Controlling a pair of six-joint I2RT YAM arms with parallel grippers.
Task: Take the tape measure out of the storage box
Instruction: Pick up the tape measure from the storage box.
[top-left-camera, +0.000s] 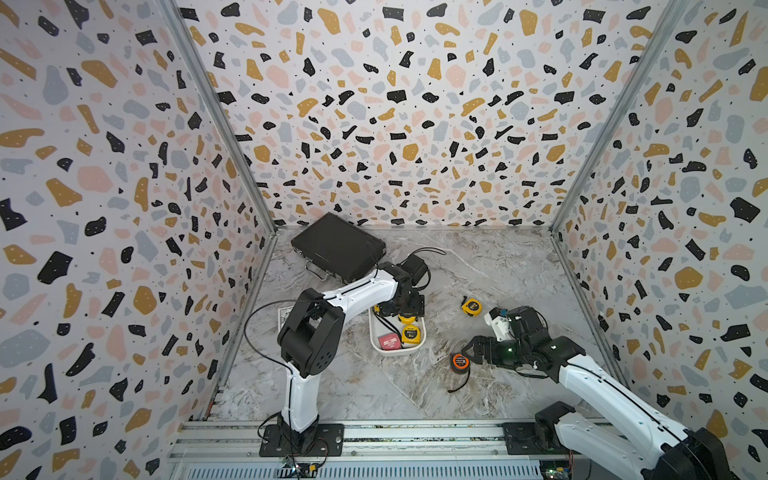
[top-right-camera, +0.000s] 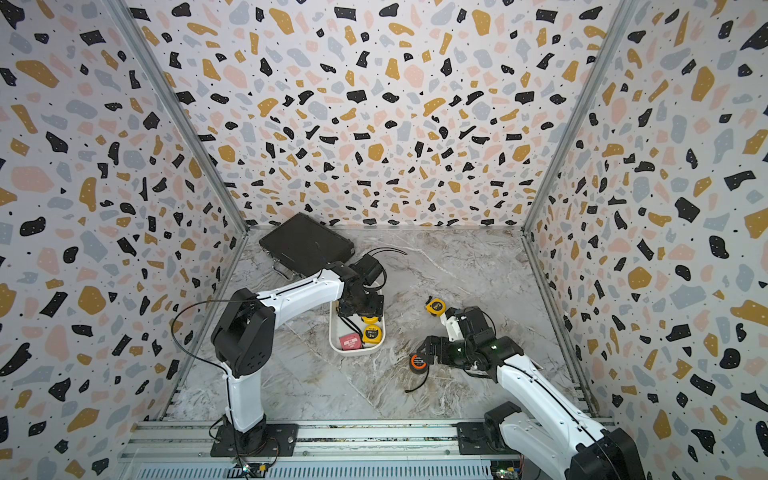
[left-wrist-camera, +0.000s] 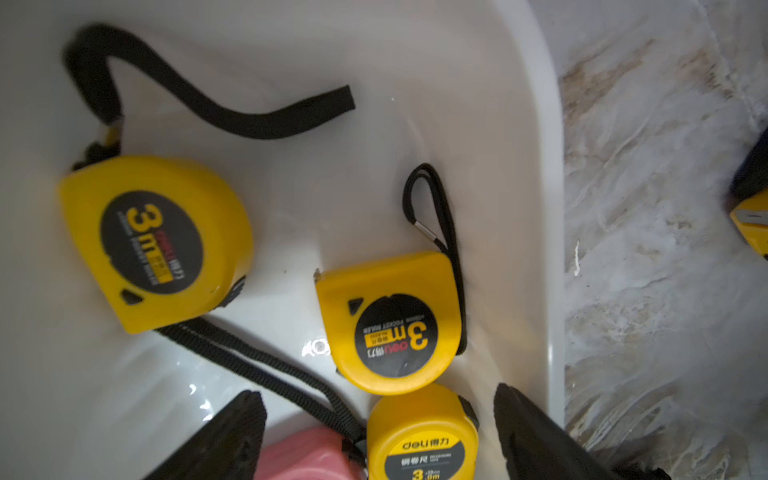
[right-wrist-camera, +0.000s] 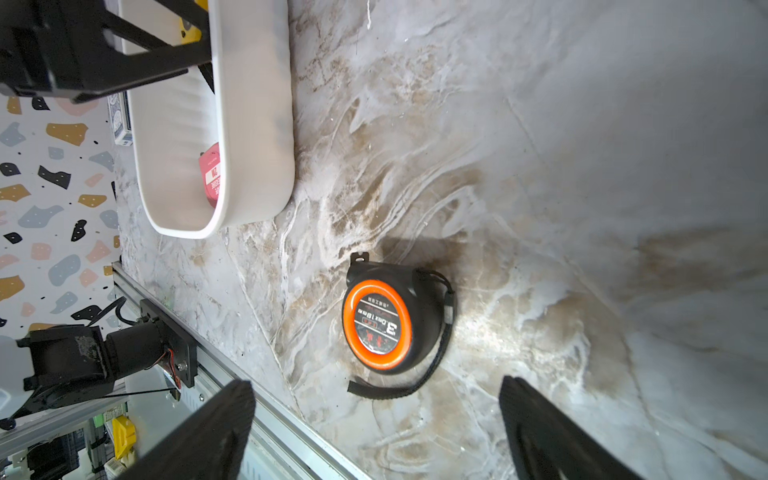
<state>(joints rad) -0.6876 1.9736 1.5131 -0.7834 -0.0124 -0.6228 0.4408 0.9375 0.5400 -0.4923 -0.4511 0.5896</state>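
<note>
So far, two tape measures lie out on the table (top-left-camera: 478, 257). The loose yellow tape measure (top-left-camera: 471, 306) is to the right of the storage box (top-left-camera: 395, 353), and the black-and-orange tape measure (right-wrist-camera: 386, 324) is nearer. Both are well apart from the box. Four are left inside, so if all must come out I judge the job about a third done.

At the near end of the box sits the pink tape measure (left-wrist-camera: 307, 455), with the near yellow tape measure (left-wrist-camera: 422, 436) just beside it on the right. The middle yellow tape measure (left-wrist-camera: 392, 324) touches that one from the far side. The far yellow tape measure (left-wrist-camera: 156, 245) lies toward the left wall.

My left claw (left-wrist-camera: 374, 395) hangs in the box over the far part, jaws wide apart and holding nothing. Its fingers stand on the far side of the pink and near yellow pair. My right claw (right-wrist-camera: 374, 384) is spread fully too and is empty. It is low over the table just right of the black-and-orange tape measure, not touching it.

What may get in the way: black wrist straps (left-wrist-camera: 257, 365) trail across the box floor, and one running toward the pink tape measure could drag a neighbour along. The tape measures sit close together at the near end, leaving little room for a finger. The black case (top-left-camera: 338, 245) sits at the far left, out of the way.
</note>
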